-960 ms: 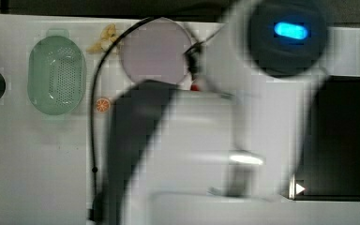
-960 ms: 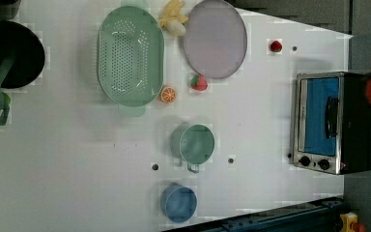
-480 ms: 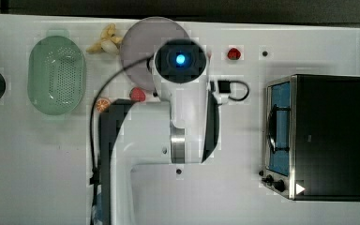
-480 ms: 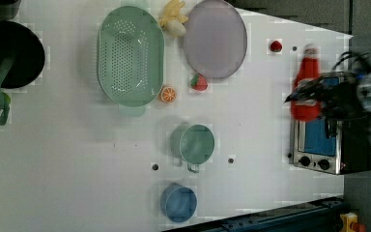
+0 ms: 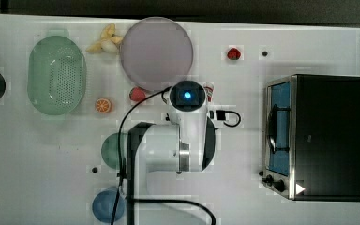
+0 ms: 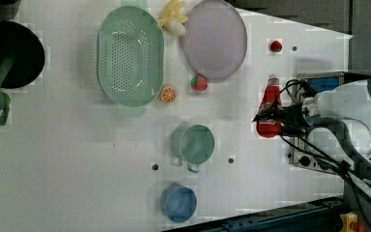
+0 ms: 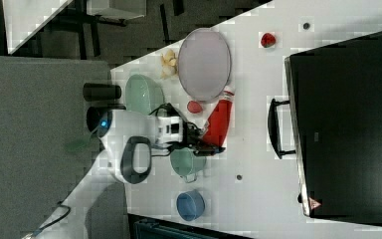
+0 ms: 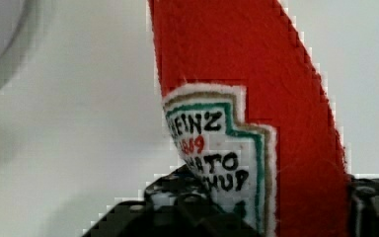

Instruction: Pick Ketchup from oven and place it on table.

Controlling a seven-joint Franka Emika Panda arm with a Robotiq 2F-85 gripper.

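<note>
"HEINZ" and partly hidden "...ATO ...HUP" on the Ketchup [image 8: 256, 98] bottle's white label [image 8: 222, 153].

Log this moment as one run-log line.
phase: carrying | gripper: shut on Ketchup | Ketchup: out of oven, over table near purple plate | placed: not yet

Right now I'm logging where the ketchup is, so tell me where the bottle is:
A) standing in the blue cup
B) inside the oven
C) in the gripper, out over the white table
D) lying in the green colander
C: the Ketchup sits between the fingers of the gripper over the table, clear of the oven.
</note>
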